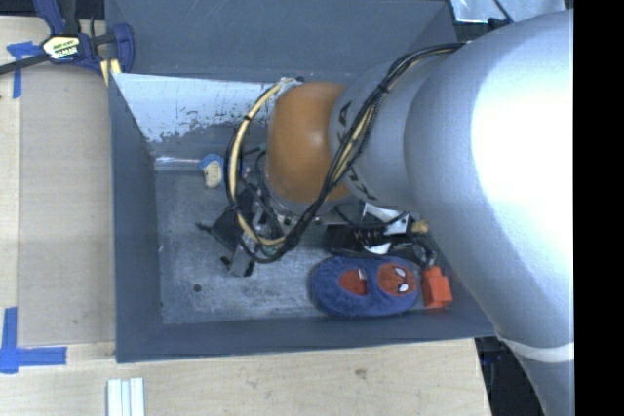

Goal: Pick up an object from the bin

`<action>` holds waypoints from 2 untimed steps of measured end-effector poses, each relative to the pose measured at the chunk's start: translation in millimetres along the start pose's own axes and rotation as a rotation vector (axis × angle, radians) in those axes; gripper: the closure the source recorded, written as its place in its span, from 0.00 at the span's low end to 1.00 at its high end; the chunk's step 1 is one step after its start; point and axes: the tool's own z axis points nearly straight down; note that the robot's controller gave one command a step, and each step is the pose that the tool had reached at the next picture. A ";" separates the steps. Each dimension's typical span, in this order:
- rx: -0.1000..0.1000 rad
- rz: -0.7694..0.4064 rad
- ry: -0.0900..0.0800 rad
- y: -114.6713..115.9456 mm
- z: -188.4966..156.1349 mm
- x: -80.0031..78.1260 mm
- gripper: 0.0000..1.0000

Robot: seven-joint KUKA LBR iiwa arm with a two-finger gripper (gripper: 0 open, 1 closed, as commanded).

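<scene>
camera view | gripper [230, 248]: low over bare floor, left-centre of bin [136, 239], fingers [216, 230] spread apart, nothing between them | nearest: small blue-and-yellow piece [212, 170], at back wall | blue plush slipper [363, 288] with red face patch, front right, apart from gripper | orange block [437, 288] beside slipper's right end
</scene>
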 end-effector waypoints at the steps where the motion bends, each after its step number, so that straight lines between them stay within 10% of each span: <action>1: -0.001 0.001 -0.001 -0.1 -0.1 -0.5 0.00; 2: -0.002 0.002 -0.003 -0.2 -0.8 -1.5 1.00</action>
